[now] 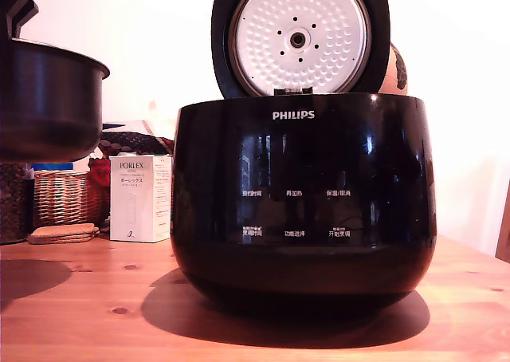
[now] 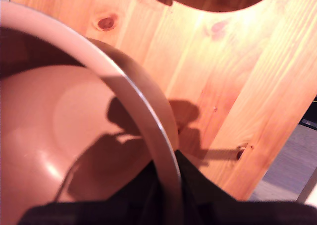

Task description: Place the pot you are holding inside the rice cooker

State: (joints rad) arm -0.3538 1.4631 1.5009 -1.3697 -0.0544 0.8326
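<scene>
Knotty pine planks of the table [image 1: 80, 314] lie under our pot [image 1: 48, 99], which hangs in the air at the exterior view's left, well apart from the open Philips rice cooker [image 1: 303, 194]. Our gripper [image 2: 168, 195] is clenched on the pot's thin flared rim [image 2: 133, 93]. We judge the pot stiff, smooth and slippery, likely to tip when held by one edge.

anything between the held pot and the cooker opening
Nothing visible blocks it. The dark grey round metal pot hangs at the exterior view's left, above the wooden table. The glossy black Philips rice cooker has its lid up; its rim stands lower than the pot's.
</scene>
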